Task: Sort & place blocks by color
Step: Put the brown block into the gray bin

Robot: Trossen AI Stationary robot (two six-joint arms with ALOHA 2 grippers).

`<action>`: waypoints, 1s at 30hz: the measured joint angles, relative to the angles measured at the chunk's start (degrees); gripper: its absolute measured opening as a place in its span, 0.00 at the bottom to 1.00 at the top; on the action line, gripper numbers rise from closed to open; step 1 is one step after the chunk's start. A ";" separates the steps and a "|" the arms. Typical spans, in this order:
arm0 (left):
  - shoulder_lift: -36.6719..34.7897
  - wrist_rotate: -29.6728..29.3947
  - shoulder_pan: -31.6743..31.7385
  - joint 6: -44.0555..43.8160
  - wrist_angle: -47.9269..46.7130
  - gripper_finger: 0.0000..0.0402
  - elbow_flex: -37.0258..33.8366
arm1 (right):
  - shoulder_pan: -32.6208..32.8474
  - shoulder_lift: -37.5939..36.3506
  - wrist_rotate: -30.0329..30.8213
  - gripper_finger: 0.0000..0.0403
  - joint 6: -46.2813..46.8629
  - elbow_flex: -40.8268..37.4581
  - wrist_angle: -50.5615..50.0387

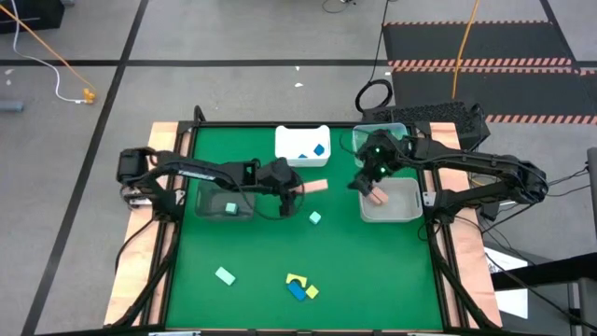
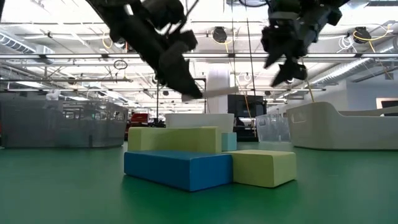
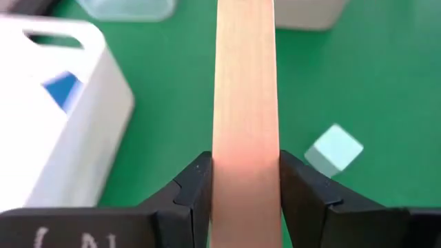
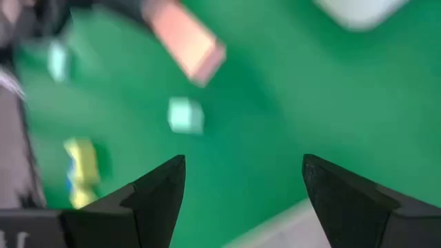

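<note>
Your left end effector (image 3: 244, 196) pinches pink bar (image 3: 244, 89) beside white bin (image 1: 302, 147), lifted for sorting; right end effector (image 4: 244, 200) spread above gray bin (image 1: 403, 207).

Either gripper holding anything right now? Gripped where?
Left gripper holds the tan-pink bar, clamped across one end. Right gripper is open, empty.

Even, bright overhead light falls on the green table (image 1: 373, 271), and shadows under the arms are faint. In the low view, ceiling lamps (image 2: 219, 34) glare behind the arms, which read as near silhouettes, while the blue block (image 2: 177, 168) up front is sharp. The left wrist view holds the tan-pink bar (image 3: 246, 117) fairly crisp; the white bin (image 3: 62, 131) beside it is soft. The right wrist view is smeared, probably by motion, so the mint cube (image 4: 186, 115) is fuzzy.
</note>
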 joint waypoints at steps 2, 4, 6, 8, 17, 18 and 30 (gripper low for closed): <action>-1.31 -2.09 -0.41 -0.14 0.09 0.32 0.02 | -0.56 0.00 -0.03 0.69 3.88 0.00 4.94; -2.12 -4.56 -1.01 -0.14 0.14 0.32 0.07 | -1.05 0.00 -0.05 0.69 7.85 0.00 9.05; -2.60 -7.70 -1.91 -0.15 0.61 0.32 0.07 | -1.51 0.00 -0.07 0.69 12.45 0.00 12.56; -2.66 -10.85 -2.81 -0.15 1.95 0.32 0.09 | -1.83 0.00 -0.06 0.69 16.70 0.00 15.33; -2.62 -18.36 -6.24 4.96 13.11 0.32 0.09 | -1.32 0.00 -0.09 0.69 24.00 0.00 20.95; -2.62 -18.46 -6.38 5.82 14.77 0.32 0.12 | -1.17 0.00 -0.10 0.69 24.10 0.00 21.61; -2.66 -22.54 -6.17 11.16 18.79 0.32 0.77 | 0.59 0.02 0.01 0.66 28.58 -0.02 33.57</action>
